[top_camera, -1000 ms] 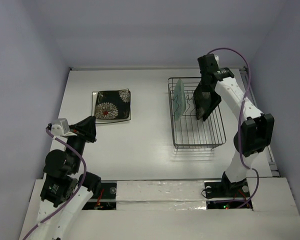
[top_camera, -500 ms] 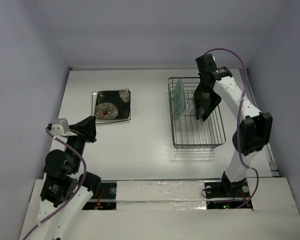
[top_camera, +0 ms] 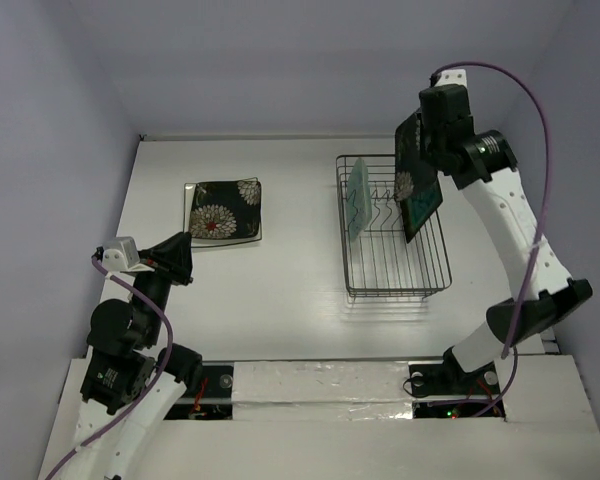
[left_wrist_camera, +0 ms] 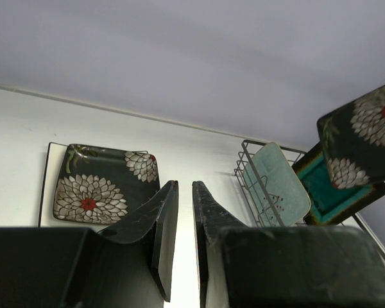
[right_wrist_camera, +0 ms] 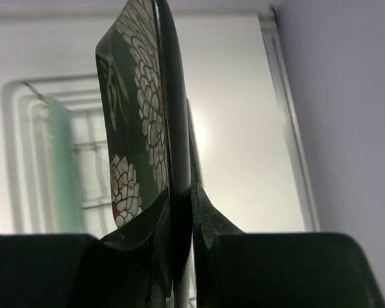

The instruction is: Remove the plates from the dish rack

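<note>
Unloading is partly done, I judge: one floral plate (top_camera: 223,208) lies flat on the table (top_camera: 290,200) at the left, stacked on a white plate (top_camera: 188,228) whose edge shows beneath it. The right gripper (right_wrist_camera: 179,192) is clamped on the rim of a second floral plate (right_wrist_camera: 141,96), held on edge above the dish rack (top_camera: 395,290) and seemingly clear of its wires. Two plates stand inside the rack: a mint plate (top_camera: 358,200) and a brown-rimmed teal plate (left_wrist_camera: 330,192). The left gripper (left_wrist_camera: 185,192) hangs near its base, fingers nearly together on nothing (only a slim slit between them). No brand, label or writing is readable anywhere.
</note>
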### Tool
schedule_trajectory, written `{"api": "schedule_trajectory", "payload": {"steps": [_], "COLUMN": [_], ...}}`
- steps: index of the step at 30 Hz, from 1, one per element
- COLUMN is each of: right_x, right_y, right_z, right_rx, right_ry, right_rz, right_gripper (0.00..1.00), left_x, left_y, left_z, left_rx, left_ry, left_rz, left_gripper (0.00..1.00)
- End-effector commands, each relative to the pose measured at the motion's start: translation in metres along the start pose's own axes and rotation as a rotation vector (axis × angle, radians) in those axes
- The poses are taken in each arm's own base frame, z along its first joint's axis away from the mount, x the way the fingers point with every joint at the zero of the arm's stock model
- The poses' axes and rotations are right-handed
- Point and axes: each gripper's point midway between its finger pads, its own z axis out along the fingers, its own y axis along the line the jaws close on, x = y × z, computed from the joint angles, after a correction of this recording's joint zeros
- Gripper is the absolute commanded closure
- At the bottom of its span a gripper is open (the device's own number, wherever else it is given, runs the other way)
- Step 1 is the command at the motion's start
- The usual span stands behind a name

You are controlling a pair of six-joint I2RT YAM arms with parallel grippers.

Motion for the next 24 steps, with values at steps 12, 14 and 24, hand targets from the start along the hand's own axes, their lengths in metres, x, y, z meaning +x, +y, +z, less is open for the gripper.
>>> {"api": "schedule_trajectory", "payload": {"steps": [12, 14, 24], "right_x": [-0.11, -0.115, -0.058], "right_y": [0.23, 0.266, 0.401], "right_z": [-0.094, -0.108, -0.063], "right_rx": [-0.952, -1.113, -1.254], "right_ry": [-0.339, -0.297, -0.041], "right_rz": [0.662, 0.747, 0.86], "right_gripper": [1.0, 1.0, 1.0], "left_x": [0.0, 0.002, 0.006], "left_y": [-0.003, -0.003, 0.0], "left_z": [0.007, 0.008, 0.012], "left_rx": [0.009, 0.007, -0.008], "left_ry": [-0.004, 0.003, 0.018], "left_rz": [-0.002, 0.0, 0.006], "left_gripper": [0.88, 0.88, 0.88]}}
